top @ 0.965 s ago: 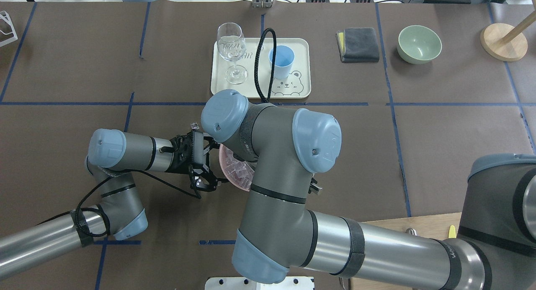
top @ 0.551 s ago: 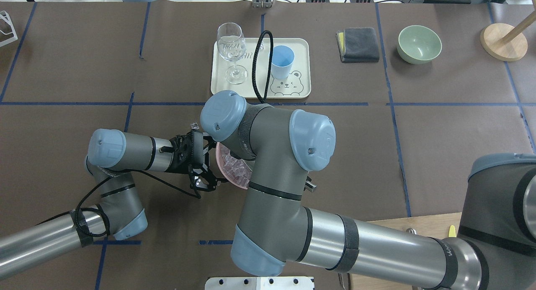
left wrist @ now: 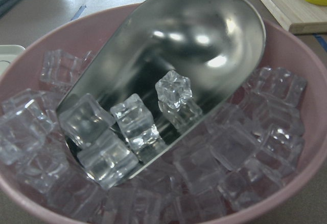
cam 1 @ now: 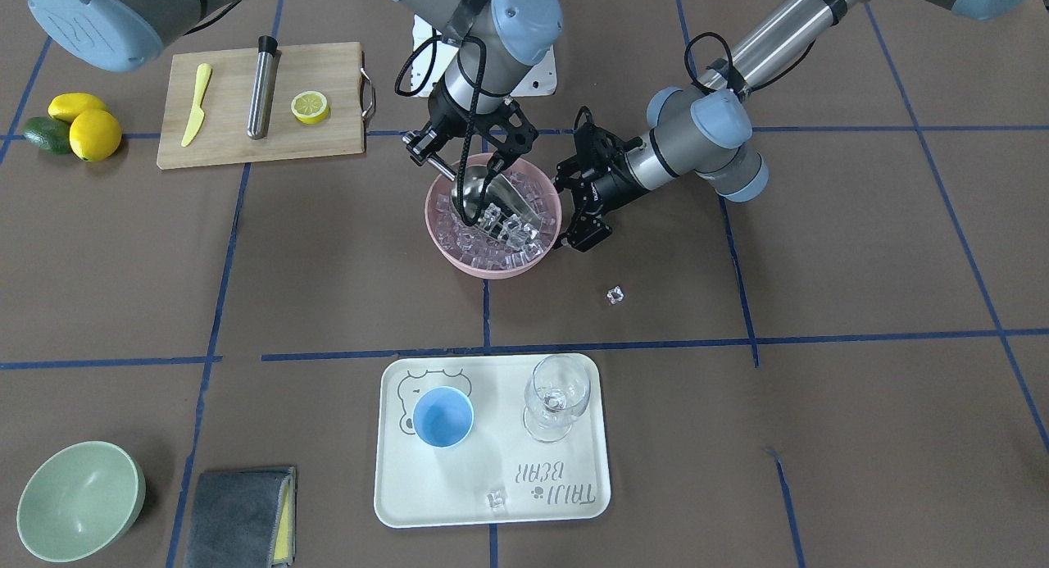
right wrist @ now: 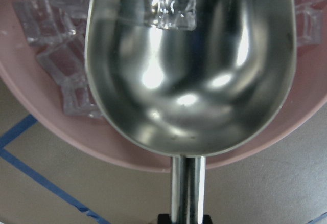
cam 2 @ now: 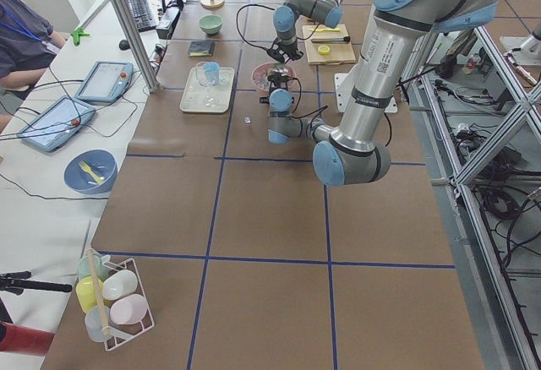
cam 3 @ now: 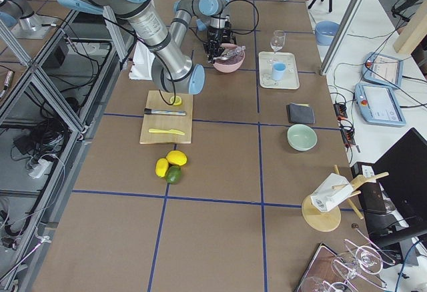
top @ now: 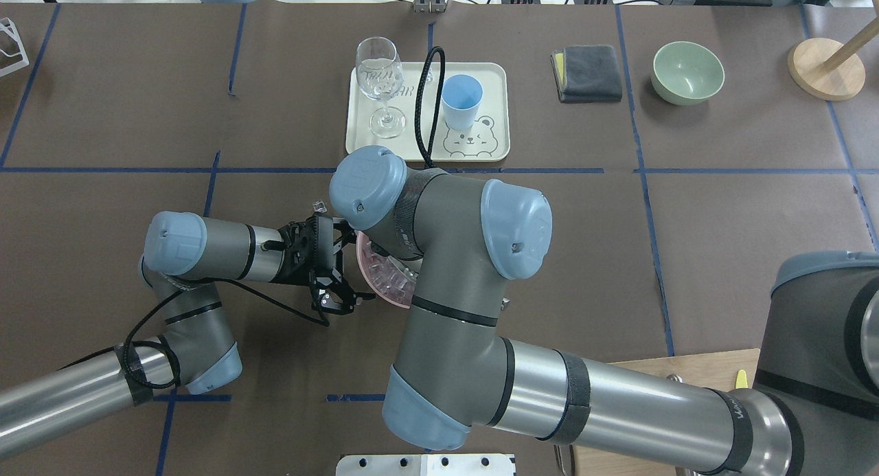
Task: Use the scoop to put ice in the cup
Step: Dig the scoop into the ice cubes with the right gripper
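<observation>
The steel scoop [cam 1: 492, 195] lies tilted in a pink bowl [cam 1: 492, 273] full of ice [cam 1: 463, 240]. My right gripper [cam 1: 440, 163] is shut on the scoop's thin handle. The left wrist view shows the scoop [left wrist: 173, 65] with a few cubes [left wrist: 135, 121] resting at its front lip. In the right wrist view one cube [right wrist: 171, 12] shows in the trough [right wrist: 189, 81]. My left gripper [cam 1: 576, 214] is open beside the bowl's rim, and I cannot tell if it touches. The light-blue cup [cam 1: 442, 416] stands upright and apart on a tray.
A cream tray [cam 1: 492, 502] carries the cup and a stemmed glass [cam 1: 557, 400]. One stray cube [cam 1: 615, 294] lies on the mat near the bowl. A cutting board [cam 1: 328, 146], lemons [cam 1: 94, 134], a green bowl [cam 1: 78, 498] and a grey cloth [cam 1: 238, 515] sit around the edges.
My right arm has shifted slightly over the bowl, first to the left and then a little back. The left arm has stayed where it was.
</observation>
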